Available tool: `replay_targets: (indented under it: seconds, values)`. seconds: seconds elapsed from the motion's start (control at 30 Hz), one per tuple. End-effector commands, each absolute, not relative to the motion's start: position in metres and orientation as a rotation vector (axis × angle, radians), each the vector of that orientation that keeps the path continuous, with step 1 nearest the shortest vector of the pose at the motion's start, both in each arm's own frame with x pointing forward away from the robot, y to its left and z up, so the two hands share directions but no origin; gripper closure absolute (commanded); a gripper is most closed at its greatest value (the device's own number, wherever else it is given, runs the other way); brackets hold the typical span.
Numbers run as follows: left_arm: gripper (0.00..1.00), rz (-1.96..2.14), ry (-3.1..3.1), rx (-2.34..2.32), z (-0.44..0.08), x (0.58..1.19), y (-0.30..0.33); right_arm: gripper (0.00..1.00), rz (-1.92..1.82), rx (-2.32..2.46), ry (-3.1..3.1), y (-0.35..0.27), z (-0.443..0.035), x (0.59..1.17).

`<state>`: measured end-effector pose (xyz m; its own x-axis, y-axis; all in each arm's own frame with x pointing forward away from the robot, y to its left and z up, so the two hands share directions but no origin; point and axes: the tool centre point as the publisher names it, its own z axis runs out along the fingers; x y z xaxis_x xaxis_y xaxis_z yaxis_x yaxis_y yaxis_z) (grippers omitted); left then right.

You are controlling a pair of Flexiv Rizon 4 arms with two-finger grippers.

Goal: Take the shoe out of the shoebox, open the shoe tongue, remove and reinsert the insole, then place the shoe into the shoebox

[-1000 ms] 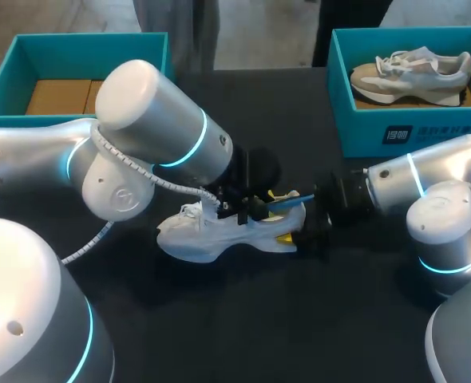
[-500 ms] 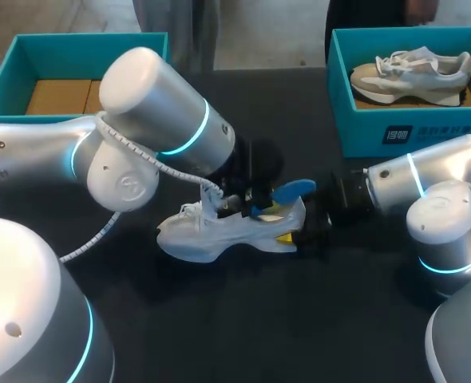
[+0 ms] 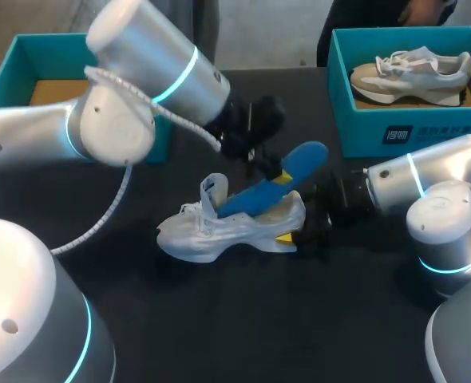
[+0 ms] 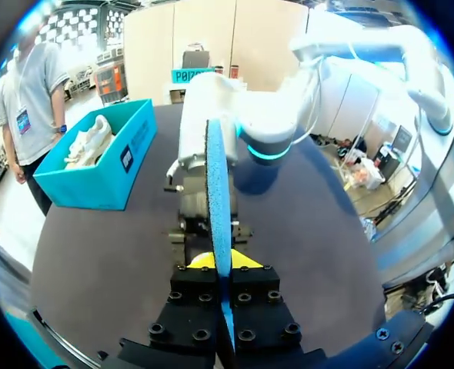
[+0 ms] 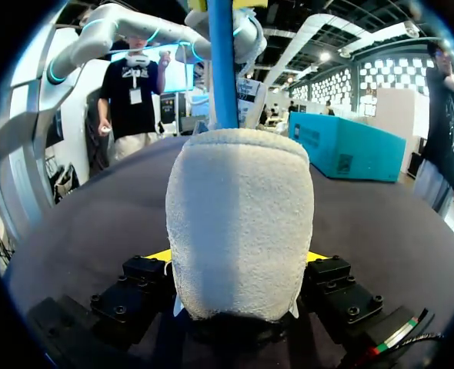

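Insole (image 3: 271,186) half out of shoe (image 3: 227,230), pinched in left gripper (image 4: 218,263); right gripper (image 3: 296,228) clamps shoe heel on desk (image 3: 219,319).

black table (image 3: 243,319), beige sneaker (image 3: 411,70) in right teal box (image 3: 363,132)

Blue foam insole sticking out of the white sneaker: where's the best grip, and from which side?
Grip the blue foam insole on its raised free stretch above the white sneaker, coming from above. It slants up past the heel with its front end tucked inside, so only that stretch is exposed. It is thin and flat: pinch across the two faces, as the left gripper does.
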<state>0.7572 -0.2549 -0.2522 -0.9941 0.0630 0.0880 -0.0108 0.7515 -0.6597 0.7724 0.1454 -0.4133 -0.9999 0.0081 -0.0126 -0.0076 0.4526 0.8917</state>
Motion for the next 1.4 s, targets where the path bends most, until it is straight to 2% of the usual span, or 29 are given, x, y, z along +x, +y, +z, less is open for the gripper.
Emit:
replay_targets:
  seconds: [0.03, 0.37, 1.23, 1.4]
  values:
    - [1.00, 1.082, -2.823, -0.063, -0.239, 0.760, -0.254, 1.00, 1.631, 0.001, 2.666, 0.146, -0.413, 0.772]
    - [1.00, 1.172, -2.797, -0.104, -0.205, 0.759, -0.262, 1.00, 1.631, 0.001, 2.666, 0.146, -0.413, 0.772]
    - [1.00, 1.172, -2.797, -0.104, -0.205, 0.759, -0.262, 1.00, 1.631, 0.001, 2.666, 0.146, -0.413, 0.772]
    - [1.00, 1.132, -2.716, 0.073, -0.208, 0.748, -0.269, 1.00, 1.631, 0.001, 2.666, 0.146, -0.413, 0.772]
